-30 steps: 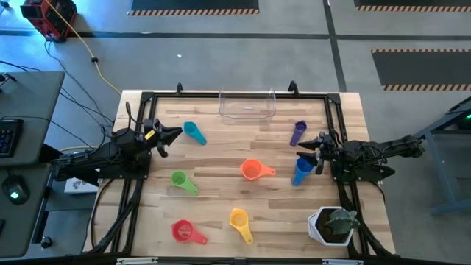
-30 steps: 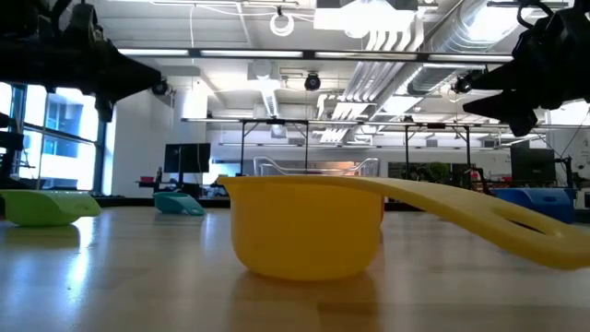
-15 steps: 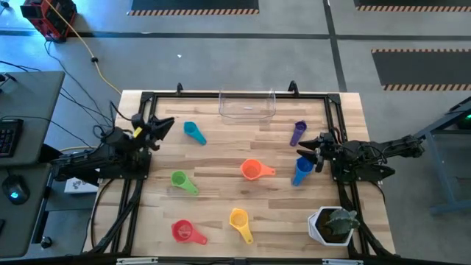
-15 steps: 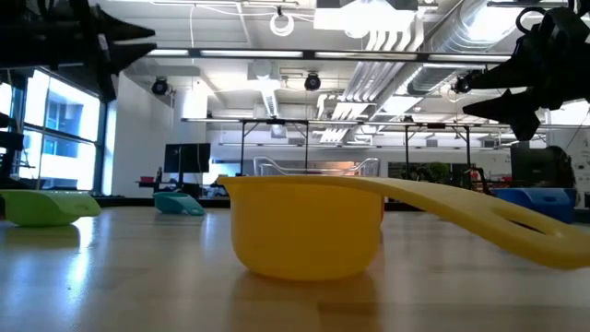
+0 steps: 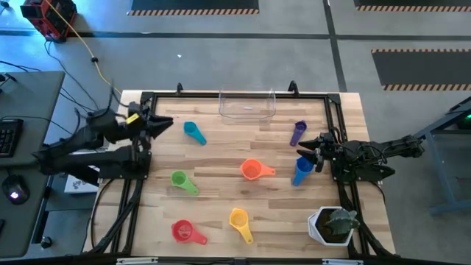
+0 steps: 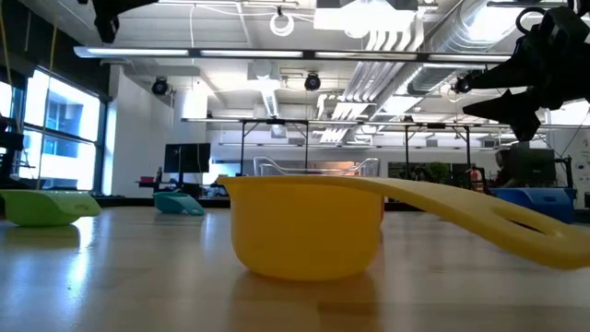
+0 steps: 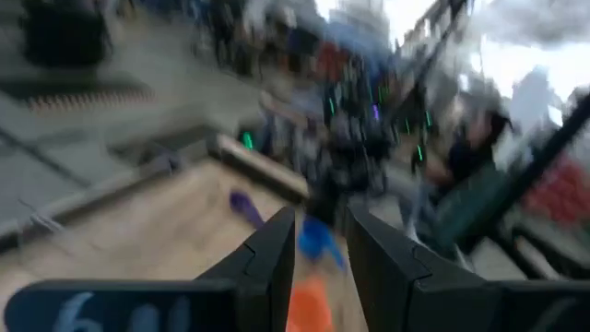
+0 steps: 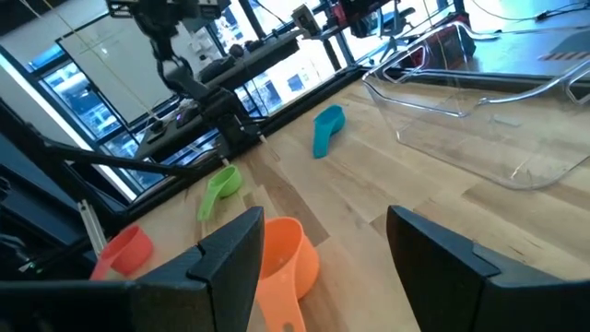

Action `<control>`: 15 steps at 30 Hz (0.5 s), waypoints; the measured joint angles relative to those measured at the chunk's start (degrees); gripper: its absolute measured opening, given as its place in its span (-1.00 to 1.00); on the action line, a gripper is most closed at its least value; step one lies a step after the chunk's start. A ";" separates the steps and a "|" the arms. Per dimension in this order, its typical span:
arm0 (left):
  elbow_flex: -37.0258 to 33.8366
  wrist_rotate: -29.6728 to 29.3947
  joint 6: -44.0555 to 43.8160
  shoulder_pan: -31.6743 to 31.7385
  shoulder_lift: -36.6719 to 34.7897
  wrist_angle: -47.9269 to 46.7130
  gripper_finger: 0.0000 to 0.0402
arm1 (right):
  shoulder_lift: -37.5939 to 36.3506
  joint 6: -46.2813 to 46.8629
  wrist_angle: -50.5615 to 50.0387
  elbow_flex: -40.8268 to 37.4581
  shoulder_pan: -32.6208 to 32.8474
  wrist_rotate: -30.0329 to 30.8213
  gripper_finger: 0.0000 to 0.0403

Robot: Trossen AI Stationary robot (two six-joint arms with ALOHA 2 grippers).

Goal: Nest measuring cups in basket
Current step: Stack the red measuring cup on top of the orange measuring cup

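Seven cups rest on the wooden table: teal (image 5: 193, 132), purple (image 5: 297, 132), blue (image 5: 302, 171), orange (image 5: 252, 170), green (image 5: 182, 180), red (image 5: 184, 232) and yellow (image 5: 239, 219). The clear basket (image 5: 247, 104) stands at the far edge with nothing in it. My left gripper (image 5: 166, 124) is raised above the table's left side, left of the teal cup, narrowly open (image 7: 323, 254) and holding nothing. My right gripper (image 5: 307, 151) hovers open (image 8: 324, 267) at the right side, between the purple and blue cups, touching neither.
A white pot with a green plant (image 5: 333, 224) stands in the near right corner. A black frame (image 5: 221, 94) runs along the table's far, left and right edges. Bare wood lies between the basket and the orange cup.
My left arm has risen steeply and drawn slightly toward the far left corner; in the low view it has climbed almost out of the top of the picture. The right arm and all cups have kept still.
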 joint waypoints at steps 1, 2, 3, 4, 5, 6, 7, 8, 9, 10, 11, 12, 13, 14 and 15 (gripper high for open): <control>2.22 2.13 0.00 0.00 2.16 -2.57 -0.55 | 0.00 -0.12 0.00 -0.01 0.00 0.00 0.10; 4.14 4.21 -0.03 -0.04 4.20 -4.91 -0.55 | 0.00 -0.12 0.02 0.00 0.00 0.00 0.10; 6.18 6.47 -0.03 -0.24 6.42 -7.00 -0.55 | 0.00 -0.12 0.00 -0.01 0.00 -0.01 0.10; 7.88 8.56 -0.07 -0.57 8.40 -8.62 -0.55 | 0.00 -0.15 0.00 0.00 0.00 0.00 0.10; 9.42 10.14 -0.08 -1.03 10.23 -10.10 -0.55 | 0.00 -0.15 0.00 0.00 0.00 -0.02 0.10; 10.64 11.38 -0.22 -1.57 11.96 -11.30 -0.55 | 0.00 -0.15 0.00 0.00 0.00 -0.02 0.10; 11.86 12.13 -0.47 -2.23 13.45 -12.28 -0.55 | 0.00 -0.14 0.00 0.00 0.00 -0.02 0.10; 12.92 12.77 -0.46 -3.04 14.90 -12.93 -0.55 | 0.00 -0.04 0.00 0.00 0.00 -0.04 0.10; 13.65 13.25 -0.47 -3.99 16.24 -13.28 -0.55 | 0.00 0.27 0.01 -0.01 0.00 -0.08 0.10; 14.22 13.64 -0.51 -5.03 17.56 -13.66 -0.55 | 0.00 0.42 0.00 0.00 0.00 -0.17 0.10; 14.64 14.17 -0.67 -6.19 18.74 -13.71 -0.55 | 0.00 0.53 0.00 -0.01 0.00 -0.18 0.10; 14.97 14.51 -1.16 -7.45 19.85 -13.66 -0.55 | 0.00 0.53 0.01 -0.01 0.00 -0.17 0.10; 15.18 14.62 -1.83 -8.81 20.92 -13.74 -0.55 | 0.00 0.53 0.00 0.00 0.00 -0.17 0.10; 15.30 14.67 -2.45 -10.27 21.83 -13.94 -0.55 | 0.00 0.53 0.00 0.00 0.00 -0.17 0.10; 15.32 14.66 -3.16 -11.85 22.68 -14.12 -0.55 | 0.00 0.55 0.00 0.00 0.00 -0.17 0.10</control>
